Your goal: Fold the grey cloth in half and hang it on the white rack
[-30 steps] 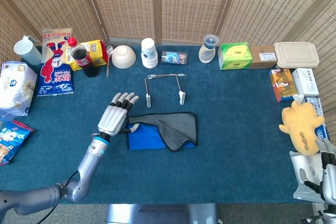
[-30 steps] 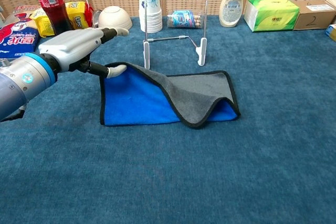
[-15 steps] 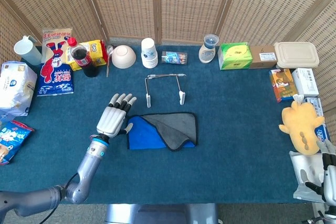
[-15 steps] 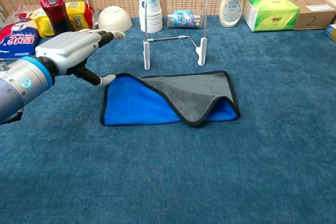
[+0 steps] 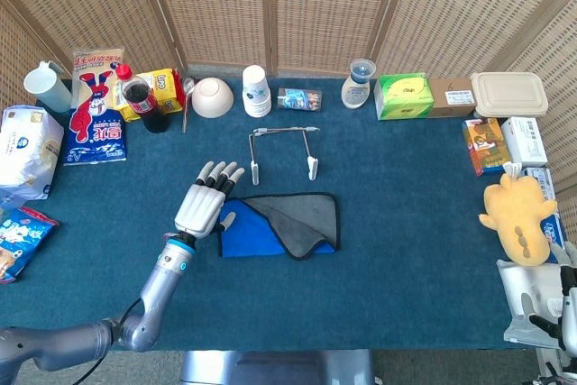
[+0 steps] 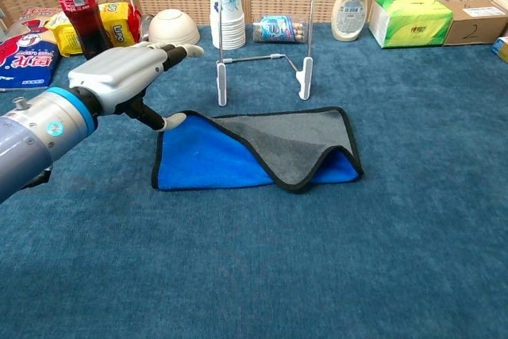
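Note:
The cloth (image 5: 279,225) (image 6: 262,152) lies on the blue table mat, blue side up on the left, with a grey flap folded over its right part. The white rack (image 5: 282,151) (image 6: 266,37) stands upright just behind it. My left hand (image 5: 206,205) (image 6: 127,73) hovers at the cloth's left edge with its fingers stretched out and apart, holding nothing. Its thumb points down near the cloth's far left corner. My right hand (image 5: 550,304) shows only partly at the bottom right corner of the head view, far from the cloth, fingers apart and nothing in them.
Along the back stand a cola bottle (image 6: 75,5), snack bags (image 5: 97,105), a white bowl (image 6: 173,28), stacked paper cups (image 6: 226,9), a bottle (image 6: 353,1), a green tissue box (image 6: 410,20) and cartons. A yellow plush toy (image 5: 518,218) lies at the right.
My left hand has let go of the cloth's far left corner, which dropped flat. The hand drew back left, then edged toward the cloth again. My right hand barely moved.

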